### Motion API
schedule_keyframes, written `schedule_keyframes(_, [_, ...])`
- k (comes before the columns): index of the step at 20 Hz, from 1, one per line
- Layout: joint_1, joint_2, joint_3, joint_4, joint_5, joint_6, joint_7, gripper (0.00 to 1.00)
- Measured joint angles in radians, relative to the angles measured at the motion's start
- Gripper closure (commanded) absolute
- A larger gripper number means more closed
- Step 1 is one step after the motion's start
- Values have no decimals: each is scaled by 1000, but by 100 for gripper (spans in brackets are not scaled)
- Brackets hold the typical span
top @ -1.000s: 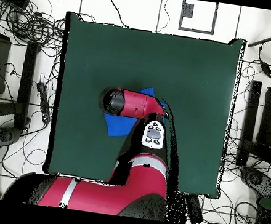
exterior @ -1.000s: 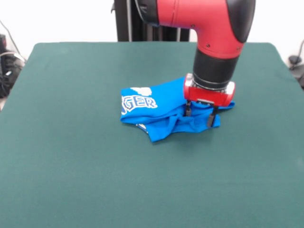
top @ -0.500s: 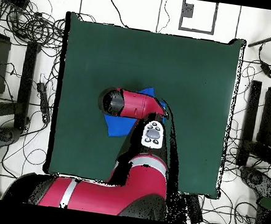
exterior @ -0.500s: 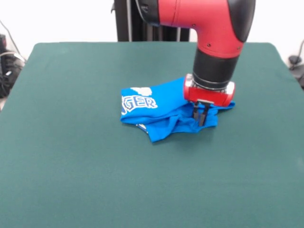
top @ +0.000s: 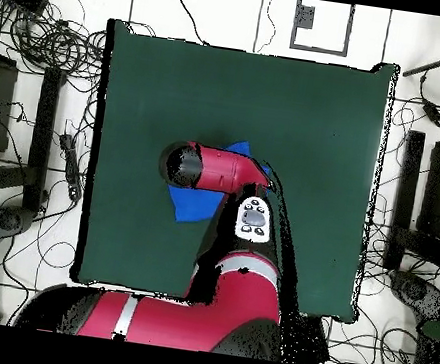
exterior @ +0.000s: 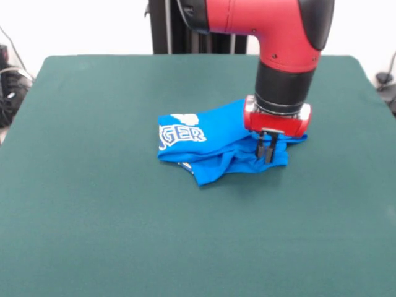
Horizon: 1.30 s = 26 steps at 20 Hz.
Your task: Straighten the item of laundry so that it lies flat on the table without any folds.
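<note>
Because the gripper (exterior: 268, 150) is closed on a bunched fold of the T-shirt (exterior: 210, 142), pulling may drag the whole garment across the table (exterior: 93, 204) instead of unfolding it.

The shirt (exterior: 213, 145) lies bunched near the middle of the table (exterior: 93, 235), well apart from every edge. In the front view the gripper (exterior: 268, 148) stands on the shirt's right end; the arm (top: 216, 169) covers most of it from overhead.
</note>
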Motion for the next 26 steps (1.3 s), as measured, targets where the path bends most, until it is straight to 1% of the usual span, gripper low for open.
schedule_keyframes(6, [-18,-33,9,36,0,-18,0,100])
schedule_keyframes(9, [-20,-79,11,72,0,-18,0,100])
schedule_keyframes(10, [-20,-127,11,106,-1,-17,0,100])
schedule_keyframes(12, [-20,-155,11,124,-1,-14,0,100])
schedule_keyframes(13, [-20,-194,11,147,-1,-5,0,100])
schedule_keyframes(16, [-19,-264,10,183,0,21,0,100])
schedule_keyframes(21, [-15,-364,9,219,0,101,0,100])
schedule_keyframes(26, [2,-485,6,230,3,252,0,100])
